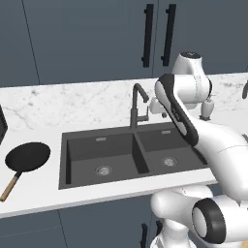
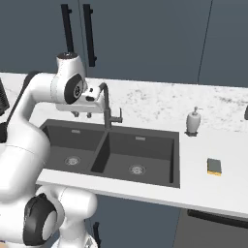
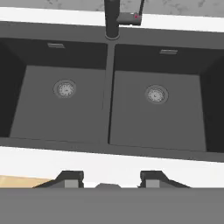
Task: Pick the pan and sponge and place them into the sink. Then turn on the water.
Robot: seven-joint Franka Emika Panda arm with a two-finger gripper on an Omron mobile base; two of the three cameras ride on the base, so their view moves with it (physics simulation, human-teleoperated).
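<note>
The black pan (image 1: 28,156) lies on the counter left of the sink (image 1: 72,157), its wooden handle (image 1: 9,187) pointing toward the front edge. On the right stretch of counter rests the yellow and green sponge (image 2: 214,166). My gripper (image 2: 82,115) hangs above the sink, in front of the dark faucet (image 2: 105,104). It is open and holds nothing. In the hand view its fingertips (image 3: 72,178) show below both basins of the sink (image 3: 153,127), each with a round drain. No water is in view at the spout.
A white soap dispenser (image 2: 193,121) stands behind the sponge near the marble backsplash. Dark cabinet doors with long black handles (image 1: 147,35) rise above the counter. A dark object (image 1: 1,127) sits at the far left edge beyond the pan.
</note>
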